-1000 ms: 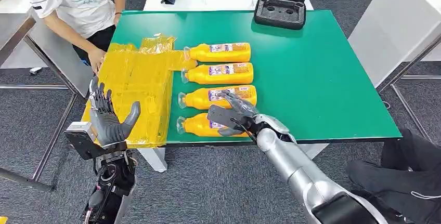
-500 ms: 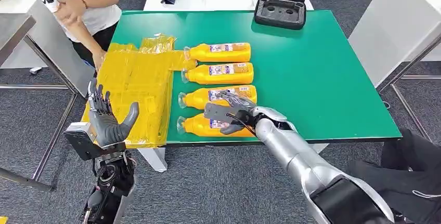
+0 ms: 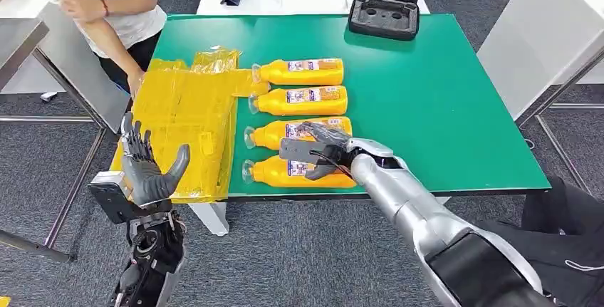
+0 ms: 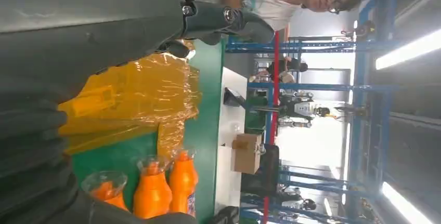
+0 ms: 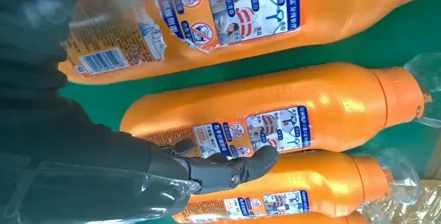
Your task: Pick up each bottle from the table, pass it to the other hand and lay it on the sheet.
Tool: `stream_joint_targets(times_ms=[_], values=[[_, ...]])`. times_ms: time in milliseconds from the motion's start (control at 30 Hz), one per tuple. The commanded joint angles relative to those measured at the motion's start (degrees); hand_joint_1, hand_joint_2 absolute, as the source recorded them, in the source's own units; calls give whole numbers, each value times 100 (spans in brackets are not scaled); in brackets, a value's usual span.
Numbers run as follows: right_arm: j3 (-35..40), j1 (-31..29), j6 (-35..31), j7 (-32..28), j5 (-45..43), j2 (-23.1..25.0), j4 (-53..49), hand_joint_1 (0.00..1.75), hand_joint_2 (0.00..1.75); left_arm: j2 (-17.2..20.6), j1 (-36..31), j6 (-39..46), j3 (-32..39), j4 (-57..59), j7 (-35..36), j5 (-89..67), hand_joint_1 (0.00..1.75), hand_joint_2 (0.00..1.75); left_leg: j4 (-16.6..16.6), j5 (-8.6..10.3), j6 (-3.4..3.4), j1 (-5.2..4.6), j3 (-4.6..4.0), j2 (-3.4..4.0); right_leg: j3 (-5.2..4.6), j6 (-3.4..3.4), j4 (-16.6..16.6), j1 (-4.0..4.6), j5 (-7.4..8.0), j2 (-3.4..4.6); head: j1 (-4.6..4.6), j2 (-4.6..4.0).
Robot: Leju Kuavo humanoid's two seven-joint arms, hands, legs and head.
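The right hand is open over the smooth orange bottles nearest the crinkly yellow sheet's front. The left hand is spread wide.

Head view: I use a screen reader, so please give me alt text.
The robot's right hand reaches over the nearest of four orange bottles lying in a row on a green table. Its left hand waits open beside the yellow sheet; a person stands at the far corner.

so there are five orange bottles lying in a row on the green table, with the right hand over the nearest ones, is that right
Not quite: the head view shows four orange bottles, not five, lying in a row on the green table. The right hand is indeed over the nearest ones.
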Motion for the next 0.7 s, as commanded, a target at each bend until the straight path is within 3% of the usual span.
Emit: stream_joint_targets(times_ms=[33, 267, 700], values=[[385, -202, 59, -54, -24, -98, 277, 0, 175, 102, -56, -56, 123, 152, 14, 4, 0, 175, -3, -6, -8, 3, 17, 3, 16, -7, -2, 3, -6, 2, 0, 0], [534, -166, 247, -90, -92, -351, 47, 0, 175, 109, -80, -85, 101, 163, 27, 10, 0, 175, -2, -4, -7, 3, 13, -4, 14, -7, -3, 4, -5, -4, 0, 0], [668, -315, 404, -106, -123, -293, 139, 0, 175, 100, -96, -48, 114, 172, 21, 14, 0, 175, 0, -9, -10, 5, 18, 6, 16, -9, 0, 5, -7, 5, 0, 0]])
